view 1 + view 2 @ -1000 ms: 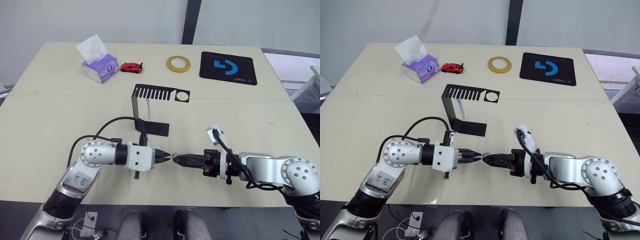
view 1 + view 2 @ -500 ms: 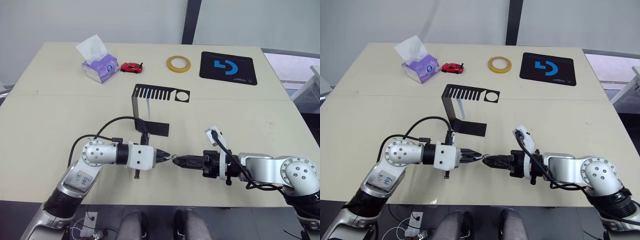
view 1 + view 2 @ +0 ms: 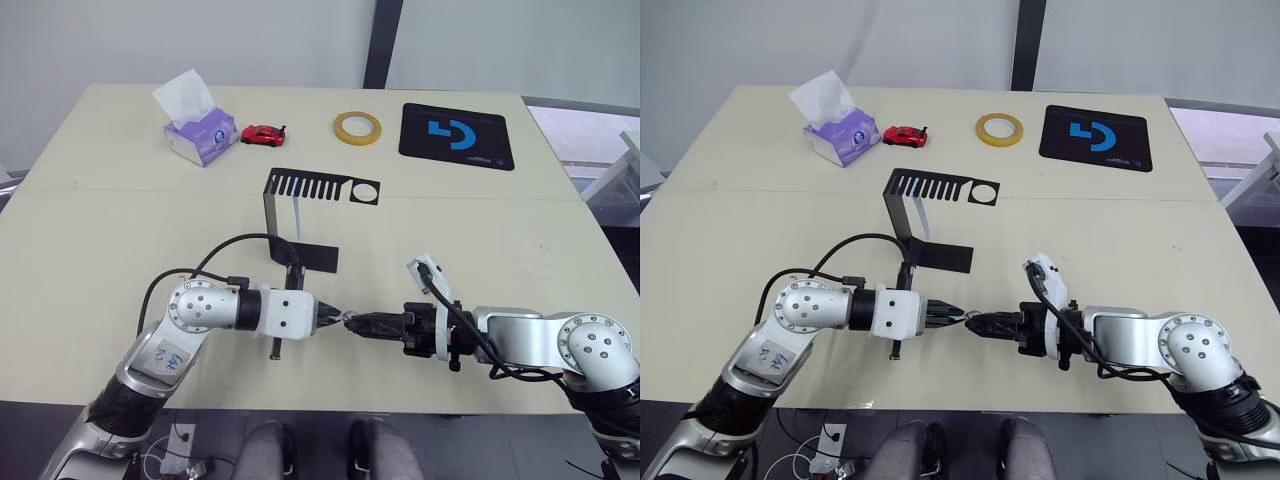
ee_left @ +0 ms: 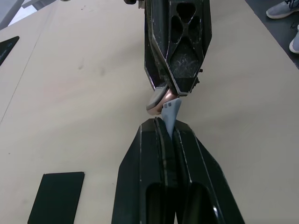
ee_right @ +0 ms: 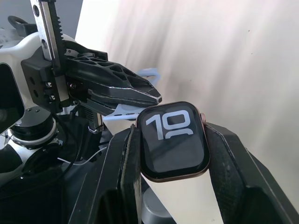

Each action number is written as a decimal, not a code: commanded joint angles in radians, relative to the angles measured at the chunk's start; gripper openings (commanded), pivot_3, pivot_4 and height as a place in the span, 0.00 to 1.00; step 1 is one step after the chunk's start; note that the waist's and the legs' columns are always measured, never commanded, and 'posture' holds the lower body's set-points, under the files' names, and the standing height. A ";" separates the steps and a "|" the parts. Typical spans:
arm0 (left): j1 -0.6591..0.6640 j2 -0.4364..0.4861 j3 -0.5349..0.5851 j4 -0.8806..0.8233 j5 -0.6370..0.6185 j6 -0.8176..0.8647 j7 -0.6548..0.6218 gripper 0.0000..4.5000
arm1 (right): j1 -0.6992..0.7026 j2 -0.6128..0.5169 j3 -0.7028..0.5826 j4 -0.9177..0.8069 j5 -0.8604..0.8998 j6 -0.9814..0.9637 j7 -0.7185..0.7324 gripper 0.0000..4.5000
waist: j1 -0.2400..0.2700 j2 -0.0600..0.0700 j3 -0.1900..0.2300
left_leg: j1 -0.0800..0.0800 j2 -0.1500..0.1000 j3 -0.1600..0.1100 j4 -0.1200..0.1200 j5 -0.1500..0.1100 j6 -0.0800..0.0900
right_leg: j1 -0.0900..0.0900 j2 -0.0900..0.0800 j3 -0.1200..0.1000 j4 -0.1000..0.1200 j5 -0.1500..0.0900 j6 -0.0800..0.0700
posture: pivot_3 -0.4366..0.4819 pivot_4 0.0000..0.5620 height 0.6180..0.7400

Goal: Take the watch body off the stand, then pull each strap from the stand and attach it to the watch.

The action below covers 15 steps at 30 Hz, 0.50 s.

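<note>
The watch body [image 5: 174,139] is clamped between the right gripper [image 5: 172,140]'s two black fingers, its dark screen showing the white digits "10" in the right wrist view; its rim looks rose-tinted there. The left gripper [image 4: 167,128] has its fingers pressed nearly together on one pale grey-blue strap [image 4: 171,112], whose end meets the edge of the watch body right at the fingertips. From the head views the two grippers face tip to tip above the near part of the cream table [image 3: 90,230], and the watch and strap are too small there to make out. Only this one strap can be seen plainly; a pale strip behind the upright of the stand [image 3: 300,222] may be a second, but it is hard to tell. The one black stand sits mid-table, its slotted top with a round hole facing up. Along the far edge lie one purple tissue box [image 3: 197,136], one red toy car [image 3: 262,134], one yellow tape roll [image 3: 357,127] and one black mousepad [image 3: 456,135] bearing a blue logo; small white print beneath the logo is unreadable.
</note>
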 commanded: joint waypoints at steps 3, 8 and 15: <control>-0.015 -0.021 -0.020 -0.053 0.011 -0.001 0.026 0.00 | -0.015 0.014 0.011 -0.033 0.040 -0.002 0.006 0.35 | 0.000 0.000 0.000 | 0.000 0.000 0.000 0.000 0.000 0.000 | 0.000 0.000 0.000 0.000 0.000 0.000 | 0.48 0.27 1.00; -0.019 -0.025 -0.025 -0.046 0.025 0.008 0.034 0.00 | -0.018 0.022 0.011 -0.034 0.040 -0.004 0.005 0.35 | 0.000 0.000 0.000 | 0.000 0.000 0.000 0.000 0.000 0.000 | 0.000 0.000 0.000 0.000 0.000 0.000 | 0.48 0.27 1.00; -0.024 -0.042 -0.032 -0.052 0.035 0.042 0.043 0.00 | -0.020 0.024 0.012 -0.040 0.040 -0.001 0.010 0.35 | 0.000 0.000 0.000 | 0.000 0.000 0.000 0.000 0.000 0.000 | 0.000 0.000 0.000 0.000 0.000 0.000 | 0.48 0.27 1.00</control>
